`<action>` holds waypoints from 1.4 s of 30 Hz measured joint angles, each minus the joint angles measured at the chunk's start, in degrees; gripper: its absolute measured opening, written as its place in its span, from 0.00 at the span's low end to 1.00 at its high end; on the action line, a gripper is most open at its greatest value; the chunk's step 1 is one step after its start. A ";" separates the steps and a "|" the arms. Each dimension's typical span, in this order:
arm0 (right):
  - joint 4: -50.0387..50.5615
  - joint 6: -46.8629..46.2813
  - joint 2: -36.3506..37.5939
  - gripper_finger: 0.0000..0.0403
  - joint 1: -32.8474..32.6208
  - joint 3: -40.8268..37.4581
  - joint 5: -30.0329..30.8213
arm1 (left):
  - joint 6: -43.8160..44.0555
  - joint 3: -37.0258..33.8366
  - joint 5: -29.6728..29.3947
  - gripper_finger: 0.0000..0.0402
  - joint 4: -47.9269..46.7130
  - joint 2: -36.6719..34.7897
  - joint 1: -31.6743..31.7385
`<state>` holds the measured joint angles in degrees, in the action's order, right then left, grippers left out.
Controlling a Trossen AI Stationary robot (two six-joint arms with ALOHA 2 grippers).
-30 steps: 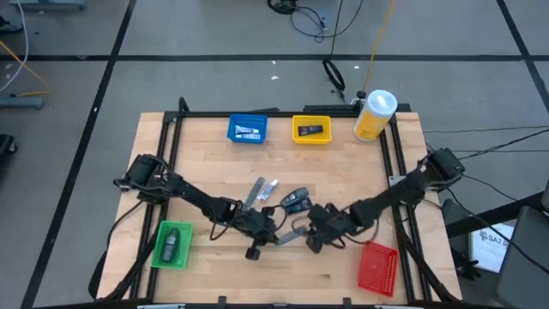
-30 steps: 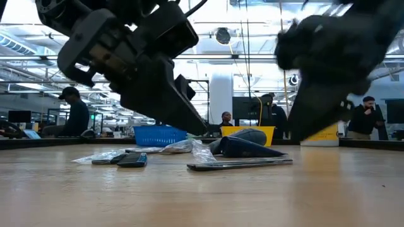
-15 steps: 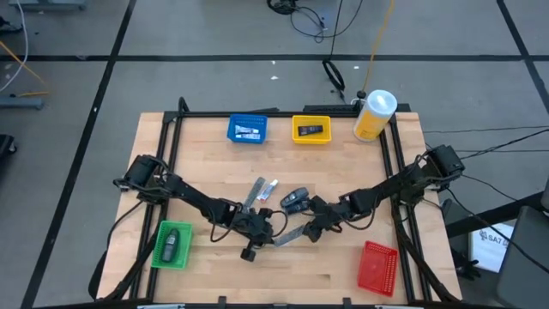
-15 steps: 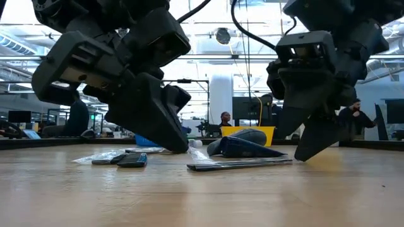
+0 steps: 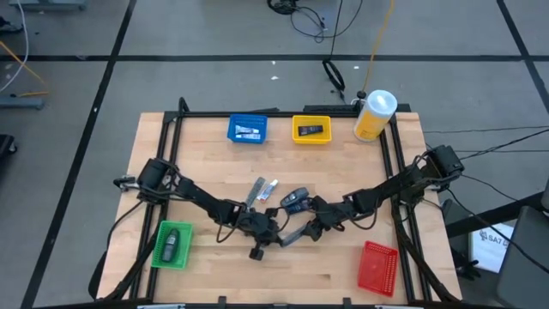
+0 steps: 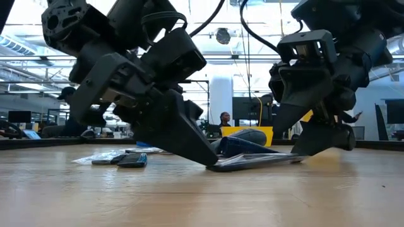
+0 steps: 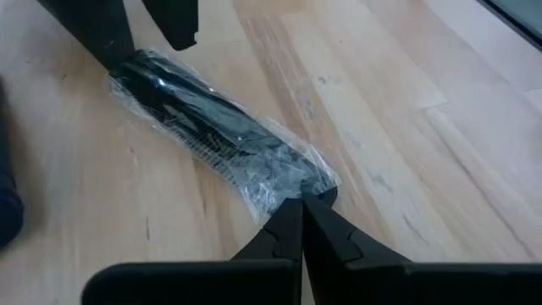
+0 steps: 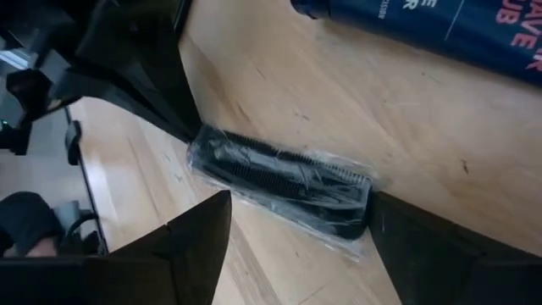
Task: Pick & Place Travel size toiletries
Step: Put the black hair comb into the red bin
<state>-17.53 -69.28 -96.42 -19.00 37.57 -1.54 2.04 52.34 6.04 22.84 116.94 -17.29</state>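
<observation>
A black comb in clear wrap (image 7: 220, 135) lies flat mid-table, beside dark blue tubes (image 5: 294, 201) and silver sachets (image 5: 262, 190).

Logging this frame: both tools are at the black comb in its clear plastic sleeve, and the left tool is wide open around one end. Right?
Not quite. The left tool is shut, its fingers pinched together on the end of the black comb in its clear plastic sleeve, as the left wrist view shows. The right tool is indeed at the other end, open.
</observation>
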 joint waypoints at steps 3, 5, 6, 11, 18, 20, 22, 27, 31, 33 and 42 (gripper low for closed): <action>-1.97 0.03 -0.07 0.65 0.00 -0.36 -0.32 | 0.02 0.02 0.00 0.00 1.34 1.36 -0.06; -2.48 -0.10 -0.11 0.65 0.04 -0.36 -1.17 | 0.16 0.02 -0.02 0.01 1.52 1.62 -0.04; -2.57 -0.10 -0.11 0.64 0.07 -0.36 -1.27 | 0.16 0.00 -0.04 0.01 1.55 1.65 -0.03; -3.45 1.11 -0.17 0.58 0.04 -0.41 -1.55 | 0.16 -0.11 -0.22 0.01 2.49 1.84 0.01; -4.10 1.23 -0.33 0.39 -0.02 -0.41 -1.99 | 0.26 -0.27 -1.36 0.02 3.00 1.91 -0.10; -4.01 1.23 -0.37 0.31 -0.04 -0.41 -2.17 | 0.69 -0.31 -1.36 0.02 3.36 1.93 -0.10; -3.84 1.35 -0.38 0.22 -0.14 -0.41 -2.95 | 0.90 -0.31 -1.37 0.02 3.16 1.41 -0.08; -4.27 4.30 -0.37 0.07 -0.22 -0.43 -7.59 | -0.71 -0.51 -1.77 0.02 0.07 -2.16 -0.04; -12.56 10.06 -0.37 0.04 -1.76 -0.44 -9.87 | -3.62 -0.56 -1.71 0.02 -0.13 -5.78 -1.00; -16.62 15.75 -0.14 0.05 -4.34 0.89 -9.00 | -3.66 -0.44 -2.06 0.02 0.04 -6.31 -1.24; -12.47 31.45 -8.63 0.00 -13.71 13.40 2.39 | -0.56 -0.48 -14.41 0.02 -8.28 -7.60 0.12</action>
<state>-30.00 -37.83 -105.05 -32.71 50.98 0.85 1.47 51.86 -8.37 14.56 109.34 -17.17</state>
